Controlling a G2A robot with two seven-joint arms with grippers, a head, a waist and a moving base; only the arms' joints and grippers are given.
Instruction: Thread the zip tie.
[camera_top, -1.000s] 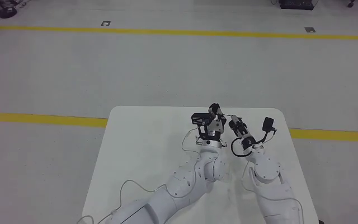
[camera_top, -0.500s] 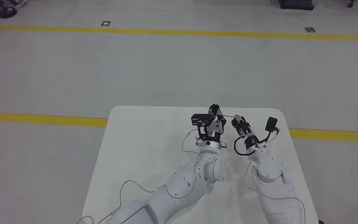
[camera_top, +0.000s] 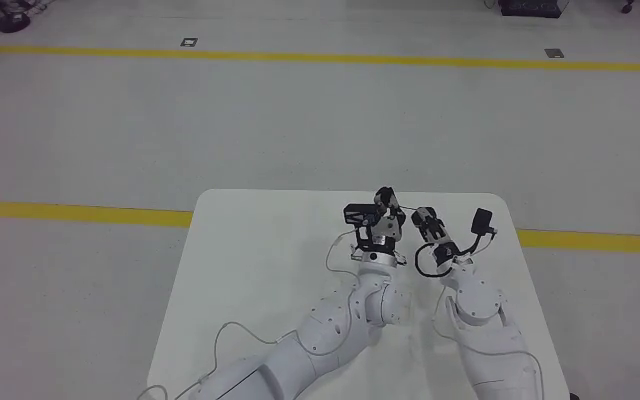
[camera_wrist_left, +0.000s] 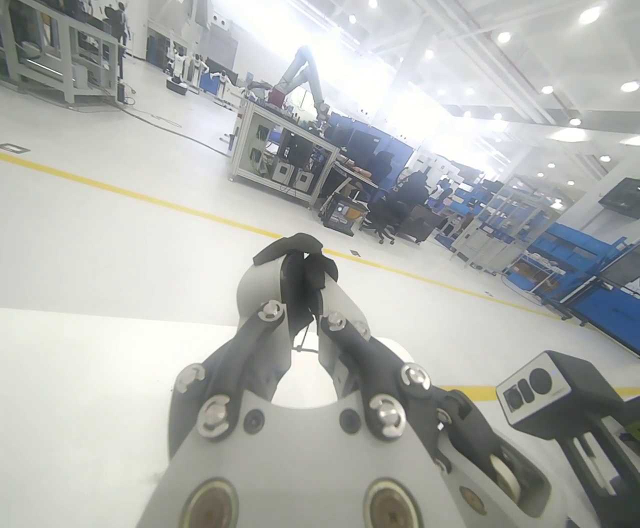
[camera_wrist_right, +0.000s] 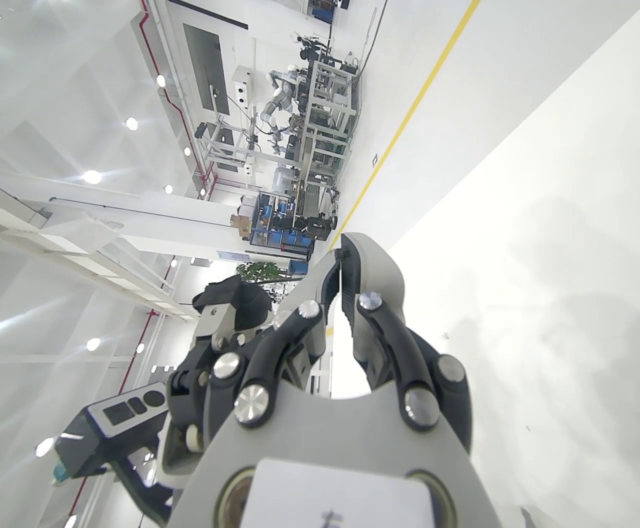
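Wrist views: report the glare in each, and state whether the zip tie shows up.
Left wrist view: ceiling-light glare washes out the hall behind the left gripper; the zip tie reads as a thin dark strand between its shut fingers. Right wrist view: ceiling lamps throw streaked flares; the table beyond the right gripper shows no glare.

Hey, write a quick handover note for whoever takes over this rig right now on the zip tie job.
Left gripper: shut on the zip tie, a thin dark strand between its fingers, held up over the table.
Right gripper: shut, close beside the left one; whether it pinches the tie's other end is too small to tell.
Done: tie is off the table, in hand.
Left: threading can't be confirmed; check tail and head before pulling.
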